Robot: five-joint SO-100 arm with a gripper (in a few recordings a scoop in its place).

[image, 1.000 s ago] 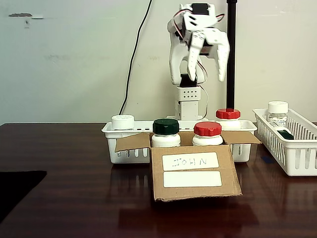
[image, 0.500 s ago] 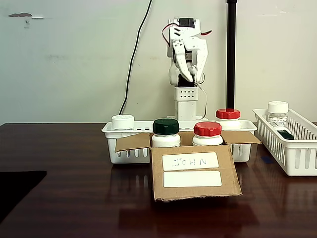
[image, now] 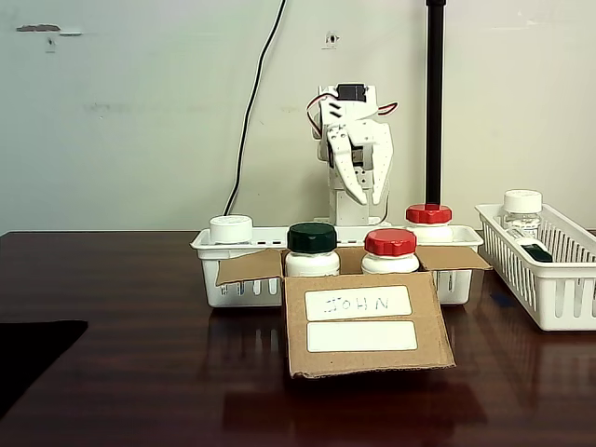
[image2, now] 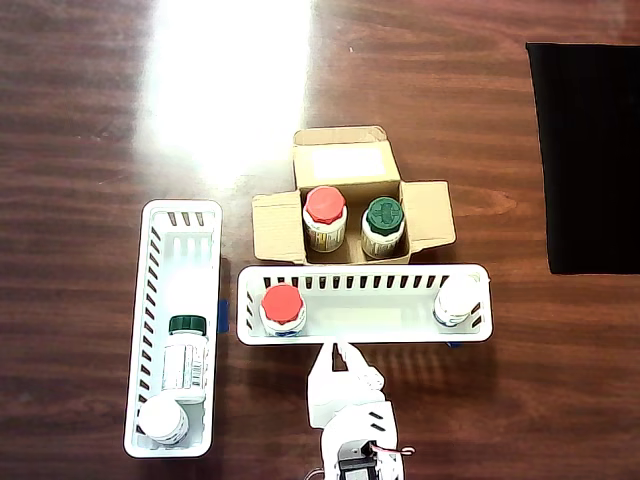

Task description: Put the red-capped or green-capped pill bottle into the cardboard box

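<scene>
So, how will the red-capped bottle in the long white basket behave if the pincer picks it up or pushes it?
The red-capped bottle looks like stiff plastic, so it should not squash. Its wide ribbed cap probably gives a fair hold. It stands upright in the basket, and its round body might tip or roll if pushed sideways. Its weight cannot be judged.

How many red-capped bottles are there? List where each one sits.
2. One red-capped bottle stands in the box beside a green-capped one; the other stands in the long basket behind it.
</scene>
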